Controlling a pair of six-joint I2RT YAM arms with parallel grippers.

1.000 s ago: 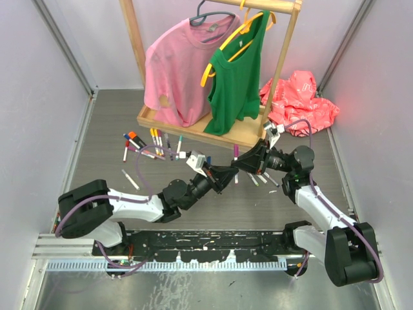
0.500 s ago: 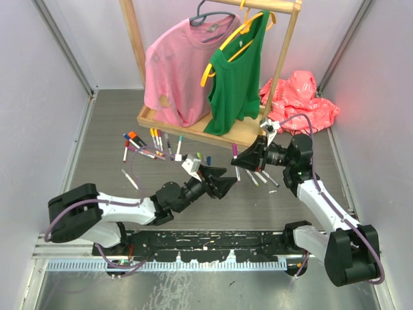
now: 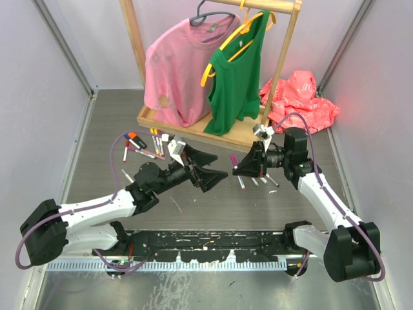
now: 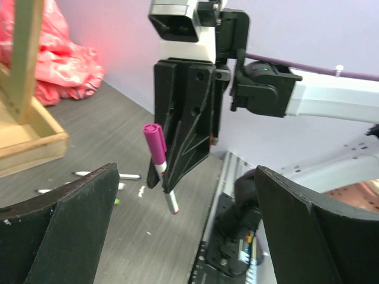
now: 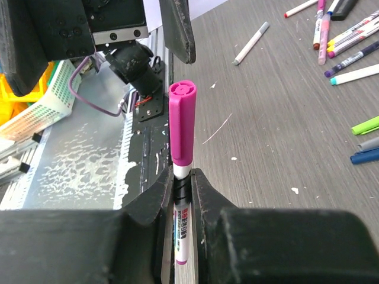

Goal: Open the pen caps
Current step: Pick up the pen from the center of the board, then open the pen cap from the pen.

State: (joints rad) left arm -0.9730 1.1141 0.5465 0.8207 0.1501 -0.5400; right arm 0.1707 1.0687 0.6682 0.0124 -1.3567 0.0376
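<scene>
Mid-frame in the top view: right gripper [image 5: 182, 183] pinches long white marker barrel [image 5: 182, 236]. Its magenta plastic cap [image 5: 181, 124] points at left gripper [image 3: 221, 168], jaws spread wide, just left of it, not around it.

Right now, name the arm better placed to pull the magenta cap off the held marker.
Left. The right pincer is shut on the marker, presenting the magenta cap, which is on. The left pincer faces that cap, open and empty.
</scene>
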